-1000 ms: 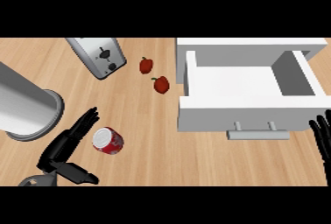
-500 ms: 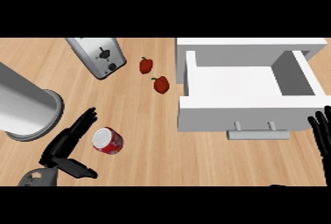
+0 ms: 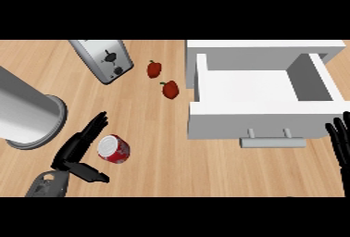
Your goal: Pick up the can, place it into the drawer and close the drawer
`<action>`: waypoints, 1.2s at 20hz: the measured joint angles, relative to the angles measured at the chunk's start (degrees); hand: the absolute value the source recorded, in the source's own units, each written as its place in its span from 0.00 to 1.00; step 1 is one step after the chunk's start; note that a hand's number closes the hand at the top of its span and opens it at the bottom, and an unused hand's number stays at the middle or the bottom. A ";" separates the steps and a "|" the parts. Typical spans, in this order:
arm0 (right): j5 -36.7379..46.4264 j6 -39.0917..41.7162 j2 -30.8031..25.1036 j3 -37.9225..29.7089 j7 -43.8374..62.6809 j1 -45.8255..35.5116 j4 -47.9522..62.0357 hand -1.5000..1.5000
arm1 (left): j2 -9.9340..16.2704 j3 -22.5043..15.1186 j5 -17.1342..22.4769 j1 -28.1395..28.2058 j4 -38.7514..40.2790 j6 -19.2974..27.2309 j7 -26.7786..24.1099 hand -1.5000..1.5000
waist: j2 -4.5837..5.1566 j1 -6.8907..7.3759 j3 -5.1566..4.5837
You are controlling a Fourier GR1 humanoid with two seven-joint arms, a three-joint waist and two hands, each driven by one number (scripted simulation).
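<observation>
— Where's the can?

— Upright on the wooden counter, lower left, white end showing. The left hand is spread around it, straight fingers along its left, thumb below; whether they touch it I can't tell, and nothing is gripped.

— And the drawer?

— Pulled open at the upper right, white inside, handle facing down.

— The other hand?

— The right hand rests at the right edge, fingers straight, holding nothing.

— Anything else?

— A toaster, two red peppers, and a large grey cylinder.
</observation>
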 measured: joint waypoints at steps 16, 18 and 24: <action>-2.40 2.22 -0.28 -2.64 0.71 0.96 -1.46 0.00 | -3.52 -1.70 -0.88 -3.67 4.14 3.30 0.08 0.00 | -0.03 0.06 0.01; -3.22 3.33 -0.17 -3.26 0.13 2.48 -2.11 0.00 | -3.82 -2.08 -0.79 -3.39 3.23 3.12 0.55 0.00 | -0.04 0.05 0.03; -3.44 2.36 -0.29 -2.73 2.94 1.24 -3.64 0.00 | -5.53 -3.13 -1.17 -5.07 4.06 3.41 0.51 1.00 | -0.02 0.01 0.02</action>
